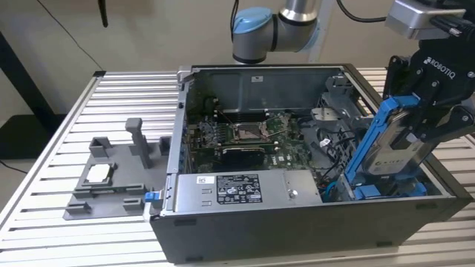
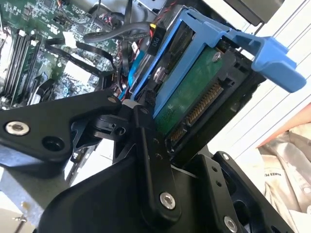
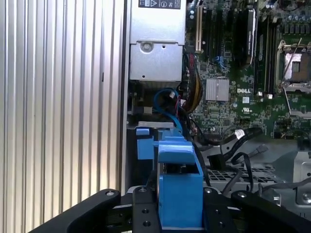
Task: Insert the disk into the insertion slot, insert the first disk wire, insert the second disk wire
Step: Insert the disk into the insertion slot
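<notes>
In the exterior view the disk [image 1: 395, 149], silver-grey in its blue carrier frame [image 1: 373, 139], stands steeply tilted over the corner of the open computer case on that view's right. My gripper [image 1: 417, 129] is shut on its upper part. Its lower end reaches down to the insertion slot [image 1: 386, 190], a grey cage with blue clips. The second wrist view shows the disk's green underside [image 2: 194, 92] and a black finger [image 2: 150, 160] against it. The carrier [image 3: 180, 194] sits between my fingers in the first wrist view. Loose black disk wires [image 3: 238, 145] lie inside the case beside the cage.
A labelled silver power-supply box [image 1: 237, 192] lies along the case's near side, with the motherboard [image 1: 248, 136] behind it. A grey plastic fixture [image 1: 111, 178] stands on the slatted aluminium table [image 1: 52, 167] at the exterior view's left. The robot arm's blue-capped joint [image 1: 256, 30] hangs behind the case.
</notes>
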Controlling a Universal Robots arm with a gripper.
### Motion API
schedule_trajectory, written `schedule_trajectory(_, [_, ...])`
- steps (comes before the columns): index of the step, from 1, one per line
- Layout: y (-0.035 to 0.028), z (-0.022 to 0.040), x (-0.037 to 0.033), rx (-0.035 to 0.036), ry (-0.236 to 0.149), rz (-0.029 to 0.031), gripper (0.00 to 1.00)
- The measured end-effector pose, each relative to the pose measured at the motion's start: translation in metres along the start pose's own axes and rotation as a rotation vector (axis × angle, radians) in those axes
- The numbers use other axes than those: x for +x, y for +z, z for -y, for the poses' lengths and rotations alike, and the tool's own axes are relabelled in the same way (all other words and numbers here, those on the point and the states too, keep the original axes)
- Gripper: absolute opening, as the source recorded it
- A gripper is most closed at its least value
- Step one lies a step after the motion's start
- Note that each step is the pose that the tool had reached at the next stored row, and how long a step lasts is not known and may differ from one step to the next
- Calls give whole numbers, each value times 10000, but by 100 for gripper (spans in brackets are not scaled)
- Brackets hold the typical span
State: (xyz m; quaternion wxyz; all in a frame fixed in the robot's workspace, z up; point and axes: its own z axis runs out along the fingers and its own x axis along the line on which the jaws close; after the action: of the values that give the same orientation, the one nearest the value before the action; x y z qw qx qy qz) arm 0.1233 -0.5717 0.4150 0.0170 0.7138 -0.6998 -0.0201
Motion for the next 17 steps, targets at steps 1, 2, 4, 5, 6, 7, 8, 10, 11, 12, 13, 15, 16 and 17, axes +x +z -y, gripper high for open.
schedule_trajectory(1, [-1,18,0,-89,0,-4,33])
schedule_trajectory(2, [-2,37,1,-148,-2,-6,33])
schedule_trajectory(4, [-3,68,1,-201,-6,-6,33])
schedule_trajectory(5, [-2,77,1,-208,-8,-4,33])
schedule_trajectory(6, [1,78,1,-210,-9,-4,33])
schedule_trajectory(7, [6,78,1,-214,-8,-5,33])
schedule_trajectory(8, [14,78,2,-218,-7,-3,33])
schedule_trajectory(10, [35,81,2,-230,-9,-4,33])
schedule_trajectory(11, [47,81,2,-235,-8,-2,33])
schedule_trajectory(12, [60,82,2,-238,-8,1,33])
schedule_trajectory(13, [73,82,2,-241,-9,3,33])
schedule_trajectory(15, [101,84,2,-244,-10,13,33])
schedule_trajectory(16, [117,85,2,-244,-10,21,33])
schedule_trajectory(17, [135,86,2,-244,-11,30,33])
